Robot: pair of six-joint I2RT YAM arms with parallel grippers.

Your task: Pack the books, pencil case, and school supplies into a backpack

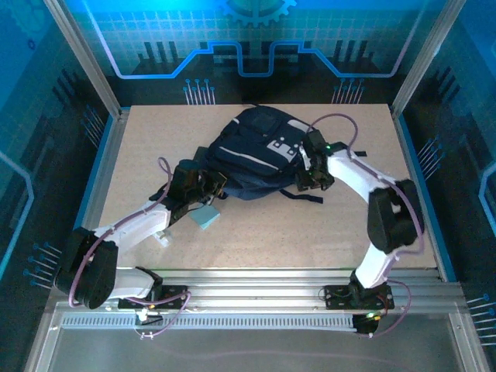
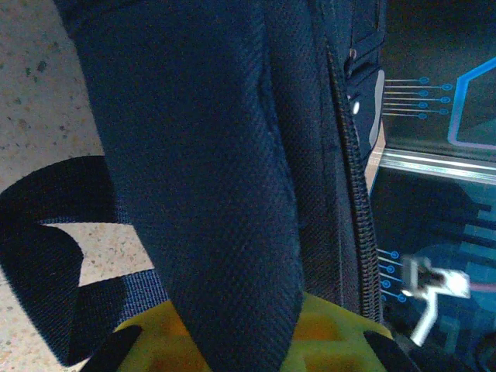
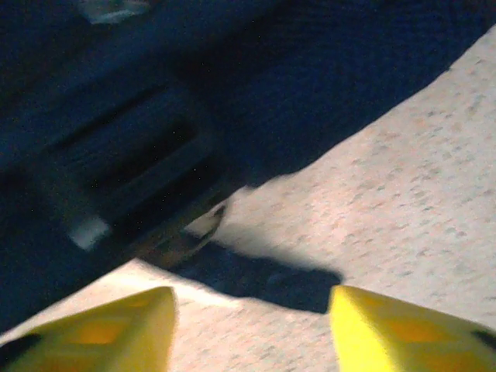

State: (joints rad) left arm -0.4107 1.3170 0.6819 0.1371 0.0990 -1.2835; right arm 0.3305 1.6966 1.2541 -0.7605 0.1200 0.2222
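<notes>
Starting at the near part of the desk (image 1: pixel 310 240), the small light-blue pad (image 1: pixel 205 218) lies flat on the bare surface, just in front of the left pincer (image 1: pixel 203 186) and apart from the bag. A little farther in, the left pincer is clenched on the near-left edge of the backpack (image 1: pixel 260 151). In the left wrist view a fold of dark navy fabric runs down between its yellow fingers (image 2: pixel 333 341). A zipper (image 2: pixel 353 194) runs beside the fold, and a black strap (image 2: pixel 46 256) loops on the desk to the left. At about the same depth on the other side, the right pincer (image 1: pixel 314 180) sits at the backpack's near-right side, released. Its yellow fingers (image 3: pixel 116 325) stand wide apart with speckled desk between them, and the dark fabric lies just beyond the tips. Beyond both, the backpack lies slumped across the middle of the desk, its grey patches facing up.
</notes>
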